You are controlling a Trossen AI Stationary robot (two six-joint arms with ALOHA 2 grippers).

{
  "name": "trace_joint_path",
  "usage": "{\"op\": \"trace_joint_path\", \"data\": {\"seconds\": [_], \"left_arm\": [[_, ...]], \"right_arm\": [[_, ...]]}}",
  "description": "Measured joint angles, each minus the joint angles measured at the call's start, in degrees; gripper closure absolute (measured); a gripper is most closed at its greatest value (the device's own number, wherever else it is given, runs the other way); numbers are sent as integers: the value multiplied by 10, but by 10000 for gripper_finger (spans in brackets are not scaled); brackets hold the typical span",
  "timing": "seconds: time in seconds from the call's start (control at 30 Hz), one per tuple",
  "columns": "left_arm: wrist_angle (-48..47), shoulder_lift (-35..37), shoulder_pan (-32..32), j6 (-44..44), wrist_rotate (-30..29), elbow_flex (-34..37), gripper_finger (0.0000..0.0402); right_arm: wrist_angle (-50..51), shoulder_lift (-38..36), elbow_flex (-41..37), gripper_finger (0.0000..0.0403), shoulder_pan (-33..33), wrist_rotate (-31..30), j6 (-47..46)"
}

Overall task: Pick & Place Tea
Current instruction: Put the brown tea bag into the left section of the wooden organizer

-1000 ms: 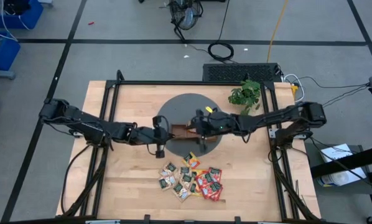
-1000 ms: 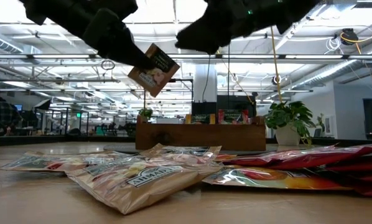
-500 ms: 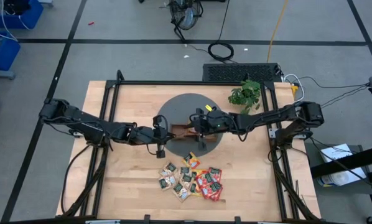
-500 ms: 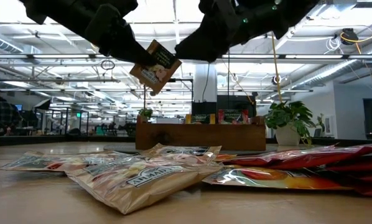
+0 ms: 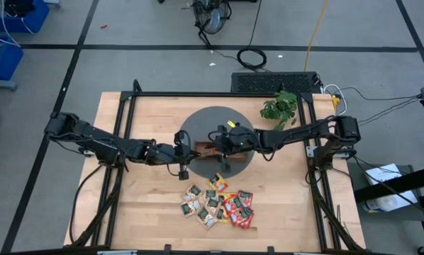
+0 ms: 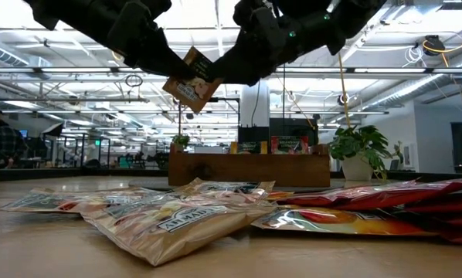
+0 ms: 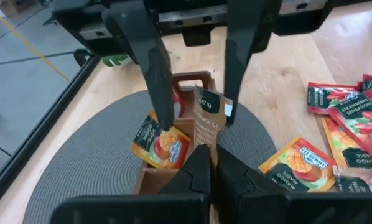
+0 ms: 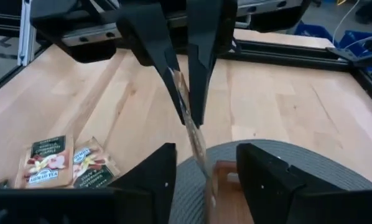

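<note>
The left gripper (image 5: 186,151) is clamped on one tea sachet (image 6: 191,79), holding it in the air above the wooden tray (image 5: 210,150), which sits on a round grey mat (image 5: 198,122) at the table's (image 5: 148,205) centre. In the low view the sachet hangs tilted, well above the table. The right gripper (image 5: 217,145) comes in from 3 o'clock, facing the left one; its fingers (image 8: 150,174) stand apart on either side of the held sachet's edge, not yet closed on it. In the left wrist view a mango sachet (image 7: 163,142) leans in the tray and another (image 7: 297,163) lies on the mat's edge. The rest of the tea (image 5: 219,205) lies in a loose pile at 6 o'clock from the mat, beiges towards 9, yellows in the middle, reds (image 5: 241,208) towards 3. A plant (image 5: 280,108) stands at 2 o'clock from the mat.
</note>
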State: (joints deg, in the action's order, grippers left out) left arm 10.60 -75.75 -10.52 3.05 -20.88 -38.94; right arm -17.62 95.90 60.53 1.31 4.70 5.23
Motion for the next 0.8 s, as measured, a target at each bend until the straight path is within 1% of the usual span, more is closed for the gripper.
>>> {"op": "trace_joint_path", "data": {"seconds": [0.1,0.2,0.23,0.33,0.4,0.47,0.63,0.8], "left_arm": [[-5,0,0,0,0,0,398],[-6,0,0,1,0,0,394],[-6,0,0,1,2,0,393],[-6,0,0,0,5,0,396],[-6,0,0,0,5,0,398],[-6,-1,0,0,6,0,394],[-4,0,-1,-6,4,0,355],[-4,0,-1,-6,4,0,310]], "right_arm": [[3,0,9,303,1,16,4],[11,-1,13,375,2,43,11],[14,-1,13,388,2,45,20],[16,-1,13,396,2,45,17],[22,-1,13,401,4,55,16],[30,-1,14,402,6,59,10],[74,-7,13,403,17,59,8],[81,-17,13,403,21,57,9]]}}
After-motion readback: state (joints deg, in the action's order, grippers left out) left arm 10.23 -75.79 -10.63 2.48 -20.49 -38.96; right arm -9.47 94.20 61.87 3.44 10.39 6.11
